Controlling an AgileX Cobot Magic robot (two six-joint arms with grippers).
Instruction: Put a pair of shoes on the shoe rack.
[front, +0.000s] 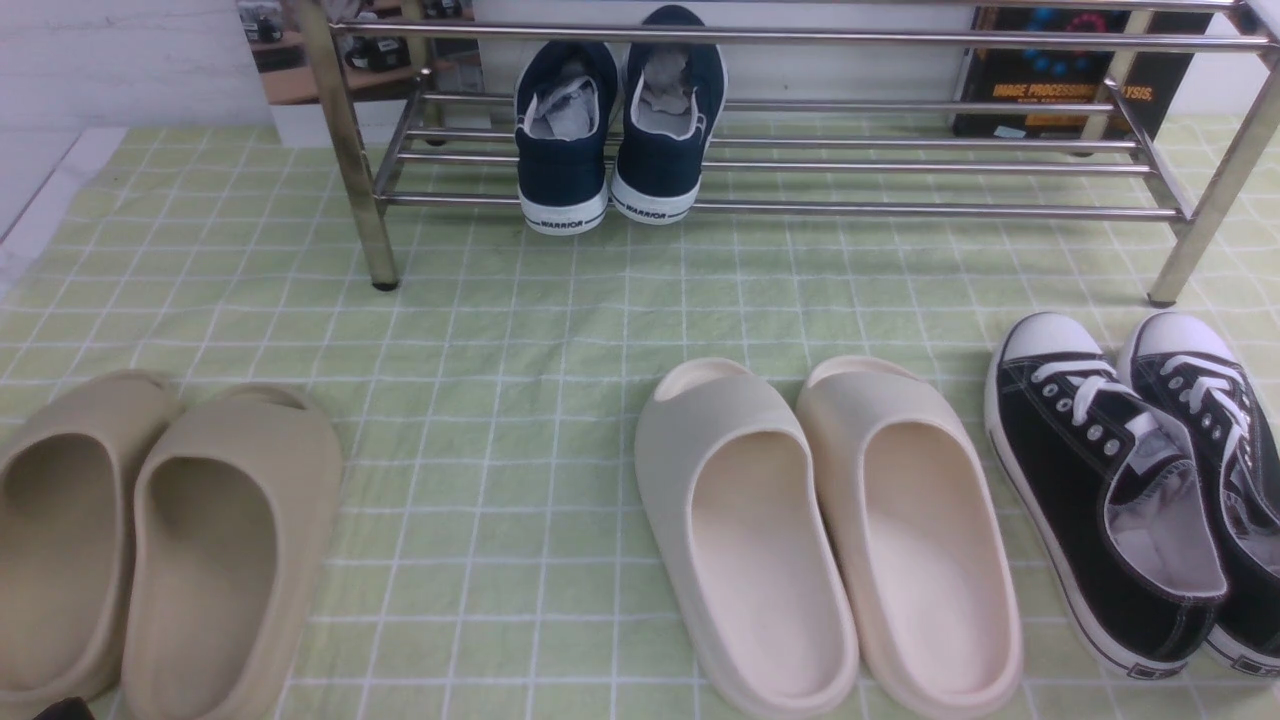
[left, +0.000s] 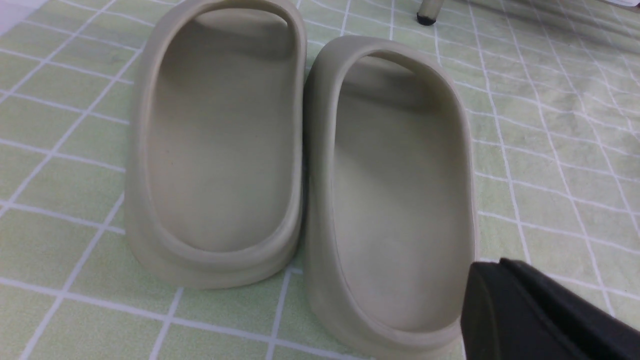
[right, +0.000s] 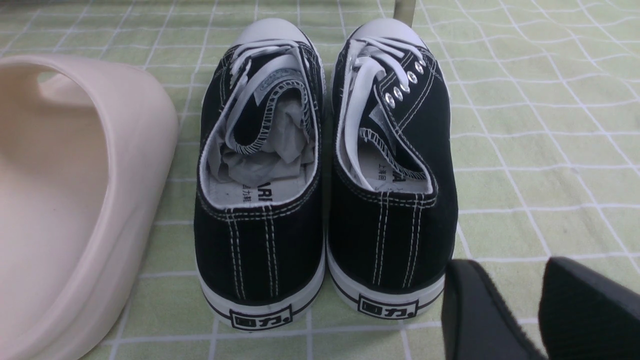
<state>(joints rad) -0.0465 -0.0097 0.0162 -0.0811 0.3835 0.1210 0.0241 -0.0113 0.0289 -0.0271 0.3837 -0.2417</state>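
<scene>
Nearest, at four o'clock in the right wrist view, the right gripper (right: 530, 310) has parted fingers, holding nothing; the left gripper (left: 505, 300) is closed on nothing. The navy slip-ons (front: 655, 120) sit at twelve on the shoe rack's (front: 900, 212) lower tubes, paired heels-out, presumably for tidy storage; beige slides (front: 210, 540) lie toward eight.

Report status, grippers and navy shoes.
Left gripper shut, empty. Right gripper open, empty. Navy shoes side by side on rack's lower shelf, heels out. Nothing blocking them in front view.

Left end effector (left: 492, 265) (quite shut).
</scene>
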